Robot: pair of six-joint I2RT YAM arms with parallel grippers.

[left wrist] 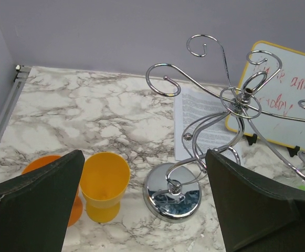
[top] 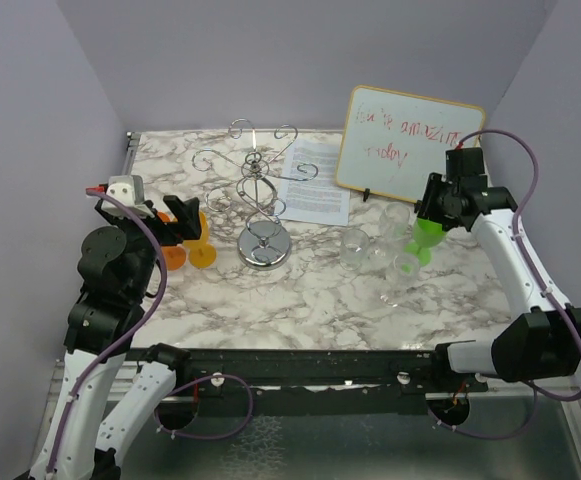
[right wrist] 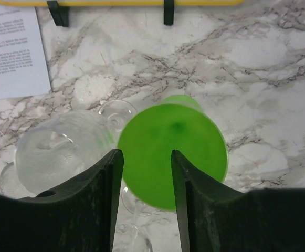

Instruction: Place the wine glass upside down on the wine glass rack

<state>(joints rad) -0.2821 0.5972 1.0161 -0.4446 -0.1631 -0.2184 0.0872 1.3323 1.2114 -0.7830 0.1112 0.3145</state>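
The chrome wine glass rack (top: 262,200) stands at the table's centre back on its disc base; it also shows in the left wrist view (left wrist: 174,195). A green wine glass (top: 426,236) stands at the right, among several clear wine glasses (top: 355,248). My right gripper (top: 434,212) hovers right above the green glass (right wrist: 173,152). Its jaws (right wrist: 147,153) are parted over the glass's left part with nothing gripped between them. My left gripper (top: 183,215) is open wide and empty (left wrist: 144,155), left of the rack's base.
A yellow cup (left wrist: 104,181) and an orange cup (left wrist: 47,163) stand under the left gripper. A printed sheet (top: 315,180) and a propped whiteboard (top: 405,140) lie behind. A clear glass (right wrist: 63,149) stands close to the green one's left.
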